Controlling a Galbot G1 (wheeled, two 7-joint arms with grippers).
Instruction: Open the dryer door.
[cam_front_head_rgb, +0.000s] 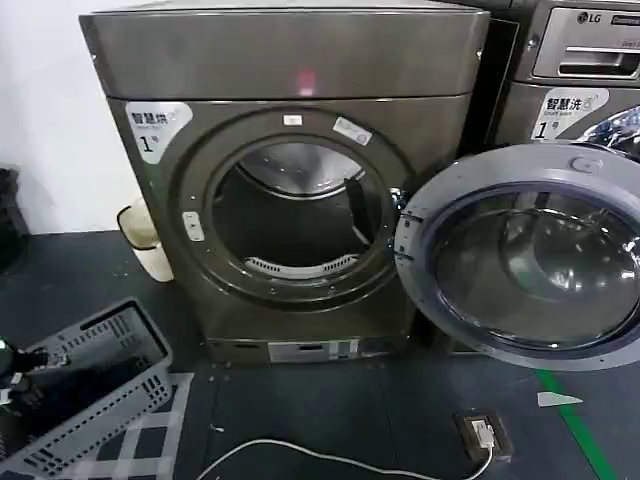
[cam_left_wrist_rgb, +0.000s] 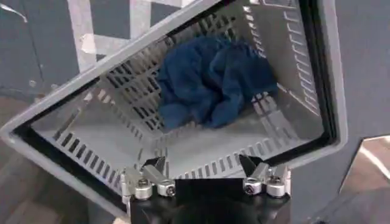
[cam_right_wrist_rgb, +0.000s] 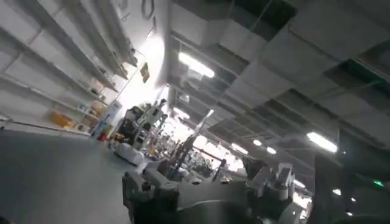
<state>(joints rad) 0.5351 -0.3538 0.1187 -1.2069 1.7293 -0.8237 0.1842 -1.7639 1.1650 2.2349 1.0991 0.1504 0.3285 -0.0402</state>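
Note:
The dryer door (cam_front_head_rgb: 530, 265) stands swung wide open to the right of the dryer (cam_front_head_rgb: 290, 70). Its grey inner face and dark glass face me, and it hangs in front of the LG machine. The drum opening (cam_front_head_rgb: 295, 215) is uncovered and dark inside. My left arm (cam_front_head_rgb: 15, 365) sits low at the far left, beside the basket. In the left wrist view my left gripper (cam_left_wrist_rgb: 204, 161) is open over the basket, its fingertips (cam_left_wrist_rgb: 159, 163) holding nothing. My right gripper (cam_right_wrist_rgb: 204, 185) points up at the ceiling, open and empty, away from the door.
A grey slotted basket (cam_front_head_rgb: 90, 390) lies on the floor at the left with a blue cloth (cam_left_wrist_rgb: 213, 79) inside. A white bin (cam_front_head_rgb: 145, 240) stands left of the dryer. A power strip (cam_front_head_rgb: 485, 435), a white cable (cam_front_head_rgb: 300, 455) and green floor tape (cam_front_head_rgb: 580, 420) lie in front.

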